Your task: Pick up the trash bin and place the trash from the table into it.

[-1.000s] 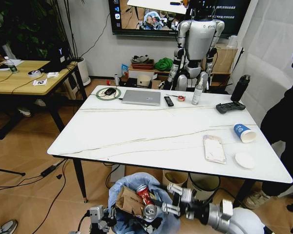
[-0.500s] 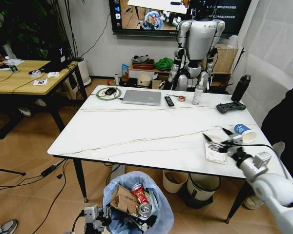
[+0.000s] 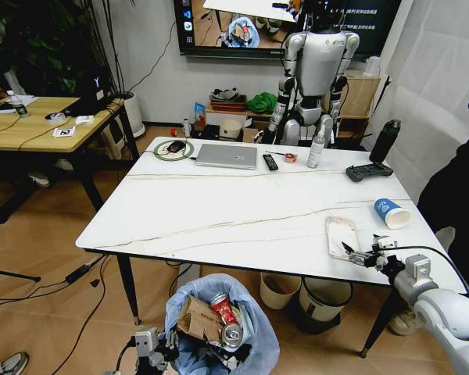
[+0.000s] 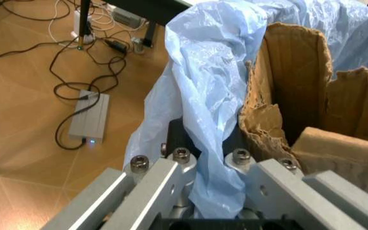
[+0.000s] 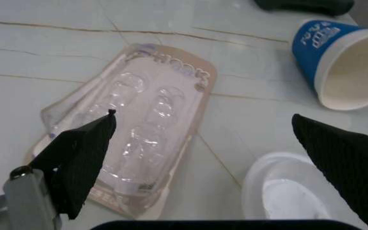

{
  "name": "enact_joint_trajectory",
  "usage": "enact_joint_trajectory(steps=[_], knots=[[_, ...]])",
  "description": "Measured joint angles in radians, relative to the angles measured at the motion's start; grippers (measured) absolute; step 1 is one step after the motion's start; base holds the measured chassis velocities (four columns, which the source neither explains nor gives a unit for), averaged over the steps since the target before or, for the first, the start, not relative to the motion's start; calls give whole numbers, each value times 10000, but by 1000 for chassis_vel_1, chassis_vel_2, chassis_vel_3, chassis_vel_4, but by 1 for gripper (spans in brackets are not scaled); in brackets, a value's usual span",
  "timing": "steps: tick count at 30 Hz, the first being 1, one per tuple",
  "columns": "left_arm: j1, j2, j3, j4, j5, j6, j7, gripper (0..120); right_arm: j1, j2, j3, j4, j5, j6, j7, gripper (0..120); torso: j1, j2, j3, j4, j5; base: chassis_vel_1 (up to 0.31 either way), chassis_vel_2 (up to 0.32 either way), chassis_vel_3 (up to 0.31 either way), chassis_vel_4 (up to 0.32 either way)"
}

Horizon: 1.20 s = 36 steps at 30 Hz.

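Room: a wood-floored office with a wall screen and a standing humanoid robot (image 3: pixel 316 74) behind the table (image 3: pixel 242 215).
Table: white marble-look top with thin dark veins on slim black legs; every place below is given relative to it.
Far edge of the table: a laptop (image 3: pixel 227 155), a remote (image 3: pixel 270 162), a dark bottle (image 3: pixel 384 141) and a game controller (image 3: pixel 368 171).
Trash on the table: near the front right corner lie a clear plastic package (image 3: pixel 341 237) (image 5: pixel 130 146), a blue paper cup (image 3: pixel 392 212) (image 5: pixel 336 62) tipped on its side, and a white disc (image 5: pixel 296 191). The disc lies just beside the package, under the right gripper.
Right gripper: (image 3: pixel 361 254) (image 5: pixel 203 160) hovers low over the table's front right corner, fingers spread wide, one over the package and the other over the disc side; it holds nothing.
Trash bin: (image 3: pixel 219 324) sits below the table's front edge, near the middle, lined with a crinkly light-blue bag (image 4: pixel 200 96); inside are torn brown cardboard (image 3: pixel 195 319) (image 4: pixel 299 100) and two cans, one red and one silver.
Left gripper: (image 3: pixel 152 348) (image 4: pixel 206 191) is at the bin's rim, its fingers clamped on the rim and the bag.
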Motion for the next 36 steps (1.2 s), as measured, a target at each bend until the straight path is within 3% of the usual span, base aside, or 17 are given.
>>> enact_joint_trajectory(steps=[7, 23, 36], knots=[[-232, 431, 66, 2, -286, 155, -103, 0, -233, 506, 393, 20, 488, -333, 1063, 100, 0, 0, 0, -1, 0, 0, 0, 0, 0], [-241, 721, 18, -76, -525, 173, -116, 0, -130, 613, 370, -708, 316, -366, 1100, 98, -1, 0, 0, -1, 0, 0, 0, 0, 0], [-315, 666, 66, 21, -525, 183, -118, 0, -56, 597, 319, -916, 383, -330, 1108, 50, -1, 1, -1, 0, 0, 0, 0, 0, 0]])
